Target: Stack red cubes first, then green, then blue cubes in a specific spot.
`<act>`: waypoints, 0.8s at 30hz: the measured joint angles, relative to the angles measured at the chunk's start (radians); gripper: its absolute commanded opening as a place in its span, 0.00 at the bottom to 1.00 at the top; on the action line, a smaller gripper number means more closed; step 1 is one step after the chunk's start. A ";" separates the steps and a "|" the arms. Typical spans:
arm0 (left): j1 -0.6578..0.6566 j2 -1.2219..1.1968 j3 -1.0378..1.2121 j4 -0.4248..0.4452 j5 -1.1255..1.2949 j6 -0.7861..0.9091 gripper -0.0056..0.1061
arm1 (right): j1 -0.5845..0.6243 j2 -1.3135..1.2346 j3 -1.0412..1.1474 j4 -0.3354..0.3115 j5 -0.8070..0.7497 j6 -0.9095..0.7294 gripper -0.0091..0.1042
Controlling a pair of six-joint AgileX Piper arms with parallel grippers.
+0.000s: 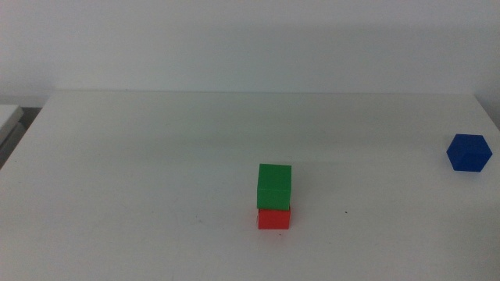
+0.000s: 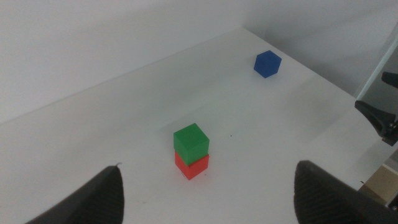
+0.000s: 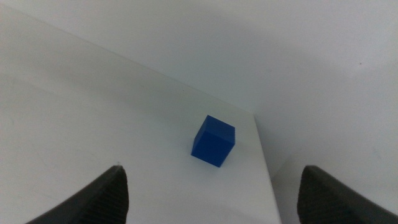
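A: Status check. I read two tiers done: the red cube [image 1: 273, 219] sits on the counter [image 1: 141, 179] near the middle, and the green cube [image 1: 274, 186] rests on top of it, faces roughly in line.

B: Confirmed from the left wrist view. Green on red, touching, upright, no lean that I can see. And the blue cube [image 1: 469, 152]?

A: Alone, well apart from the stack, close to the counter's right edge in the middle view. Turned a little off square to that edge. Nothing is touching it.

B: Grippers?

A: Neither arm shows in the middle view. The left gripper [image 2: 205, 199] has its jaws spread wide, nothing between them, looking down on the stack from a distance. The right gripper [image 3: 211, 199] is likewise wide and empty, with the blue cube ahead of it.

B: So one step is left, in my judgement: blue onto green. The right arm looks better placed for it.
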 measured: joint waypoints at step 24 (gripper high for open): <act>0.000 0.000 0.002 0.000 0.000 -0.004 0.89 | 0.000 0.560 -0.637 0.191 0.294 0.562 0.88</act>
